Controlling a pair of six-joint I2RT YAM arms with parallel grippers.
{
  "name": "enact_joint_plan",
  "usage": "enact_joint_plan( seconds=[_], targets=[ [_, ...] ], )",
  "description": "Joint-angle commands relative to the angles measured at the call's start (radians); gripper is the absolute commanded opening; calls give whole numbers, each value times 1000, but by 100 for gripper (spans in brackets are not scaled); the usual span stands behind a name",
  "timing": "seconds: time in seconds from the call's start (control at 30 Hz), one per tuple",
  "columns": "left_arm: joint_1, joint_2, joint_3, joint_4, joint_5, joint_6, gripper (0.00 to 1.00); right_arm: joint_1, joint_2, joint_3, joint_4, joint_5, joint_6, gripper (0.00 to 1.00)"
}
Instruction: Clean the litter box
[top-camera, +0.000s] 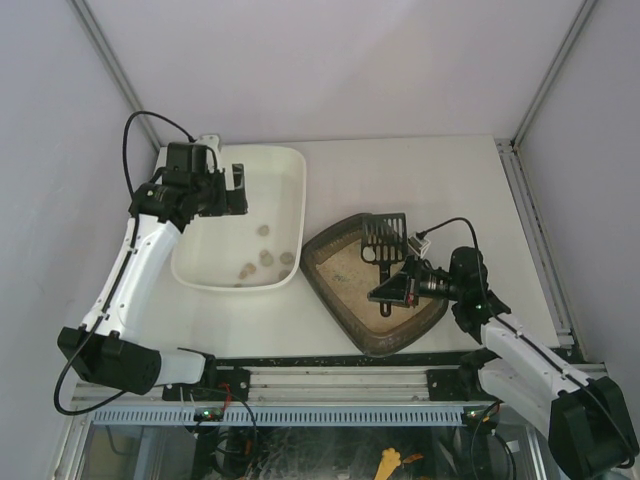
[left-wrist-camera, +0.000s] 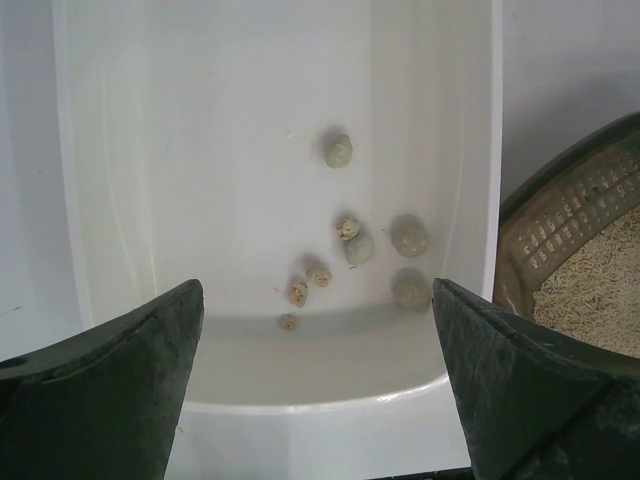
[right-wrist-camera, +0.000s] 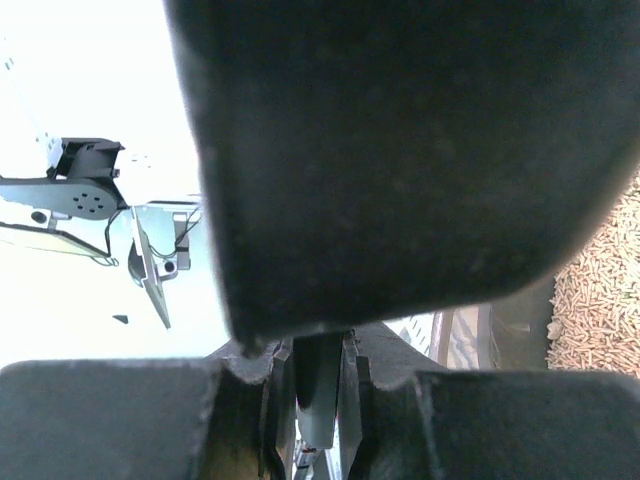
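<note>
Right pincer (top-camera: 392, 290) clamps scoop (top-camera: 385, 233) over litter box (top-camera: 322, 262) | left pincer (top-camera: 238, 190) spread wide, apart

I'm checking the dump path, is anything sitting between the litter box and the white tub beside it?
Nothing visible does. The litter box and the white tub sit side by side, and the narrow gap between them holds nothing. The open left gripper hangs over the tub's far left part, off that path.
</note>
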Motion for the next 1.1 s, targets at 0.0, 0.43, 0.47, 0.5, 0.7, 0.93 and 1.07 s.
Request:
enact_joint_plan(
  seconds=[0.0, 0.43, 0.47, 0.5, 0.7, 0.93, 1.07],
  targets=[
    [19, -30, 33, 36, 39, 32, 100, 5, 34, 108, -86, 43, -85, 0],
    [376, 237, 395, -289, 350, 110, 100, 186, 517, 666, -330, 152, -262, 0],
    [396, 244, 404, -306, 358, 119, 100, 199, 561, 710, -337, 165, -267, 0],
    [416, 246, 403, -313, 364, 123, 100, 212, 608, 759, -353, 183, -276, 0],
    [552, 242, 372, -293, 443, 121, 100, 332, 904, 1102, -552, 339, -374, 0],
    [646, 238, 352, -288, 571, 131, 100, 478, 1193, 1531, -931, 580, -599, 0],
    [661, 149, 218, -181, 563, 142, 100, 563, 1263, 1675, -1105, 831, -714, 0]
  ],
)
